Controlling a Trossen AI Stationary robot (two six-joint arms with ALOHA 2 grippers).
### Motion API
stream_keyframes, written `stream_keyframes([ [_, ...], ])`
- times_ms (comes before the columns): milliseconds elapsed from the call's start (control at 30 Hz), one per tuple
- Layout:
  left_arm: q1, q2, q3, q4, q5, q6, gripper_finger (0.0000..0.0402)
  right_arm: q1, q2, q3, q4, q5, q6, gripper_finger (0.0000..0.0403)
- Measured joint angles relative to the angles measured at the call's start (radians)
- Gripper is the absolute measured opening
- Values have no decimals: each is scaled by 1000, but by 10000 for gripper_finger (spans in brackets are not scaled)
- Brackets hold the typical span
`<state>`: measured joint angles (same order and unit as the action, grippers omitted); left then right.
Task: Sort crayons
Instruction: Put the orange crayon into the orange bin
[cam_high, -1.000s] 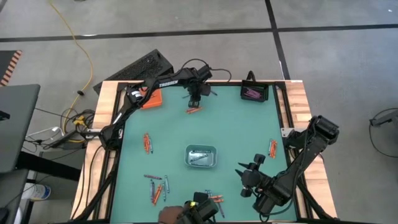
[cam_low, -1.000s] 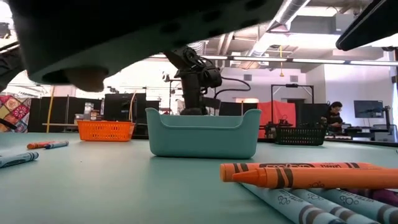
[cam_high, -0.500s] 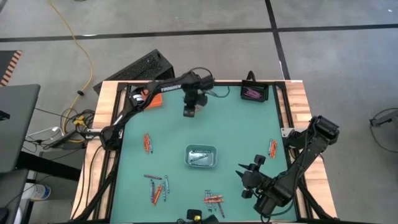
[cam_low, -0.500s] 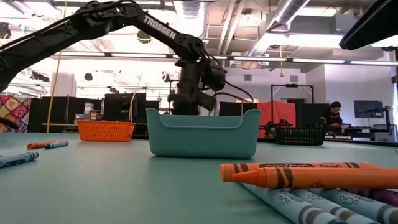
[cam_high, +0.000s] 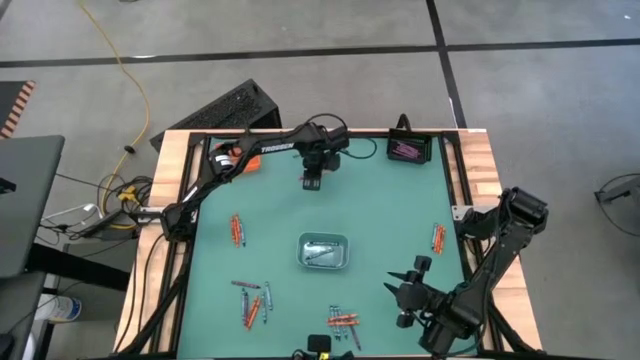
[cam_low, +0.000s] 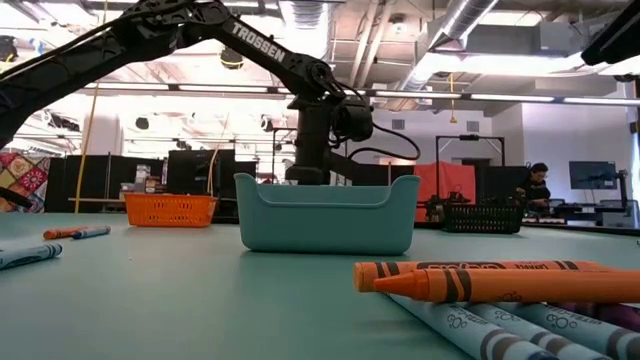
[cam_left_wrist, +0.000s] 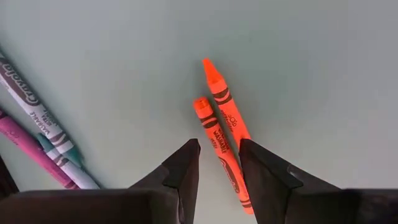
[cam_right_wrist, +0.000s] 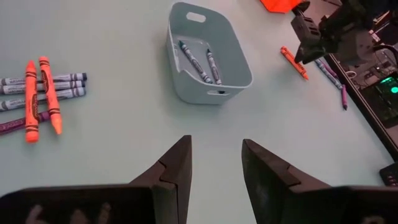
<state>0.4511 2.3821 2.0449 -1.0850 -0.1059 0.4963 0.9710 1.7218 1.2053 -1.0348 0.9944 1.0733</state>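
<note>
**Left gripper over two orange crayons, far side of the table**

The left gripper (cam_high: 312, 180) hangs at the far edge of the green table (cam_high: 380, 200), fingers (cam_left_wrist: 181, 171) parted and holding nothing — two orange crayons (cam_left_wrist: 219, 127) lie side by side on the mat right between and ahead of the tips. A few more crayons, white-wrapped and pink (cam_left_wrist: 34, 140), lie close by.

The right gripper (cam_high: 403, 293) waits at the near right of the table, jaws apart and empty, facing the grey tray (cam_right_wrist: 208, 53), which has two or three grey-blue crayons (cam_right_wrist: 199, 61) in it.

Other crayons lie scattered: a bunch at the near edge (cam_high: 343, 320), a cluster at near left (cam_high: 250, 300), a few at left (cam_high: 237, 230), another few at right (cam_high: 438, 237). The black tray (cam_high: 409, 150) holds pink ones.
</note>
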Motion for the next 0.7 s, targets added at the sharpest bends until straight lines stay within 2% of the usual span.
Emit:
stream_keyframes([
  [100,0,0,0,4,-4,-4,107,-3,0,0,0,1,0,140],
  [233,1,0,0,12,-63,-5,107,-4,0,0,0,3,0,140],
  [367,10,0,0,22,-28,-11,107,-4,0,0,1,3,1,140],
  [700,10,0,0,59,-30,-25,107,-4,0,0,4,3,11,140],
])
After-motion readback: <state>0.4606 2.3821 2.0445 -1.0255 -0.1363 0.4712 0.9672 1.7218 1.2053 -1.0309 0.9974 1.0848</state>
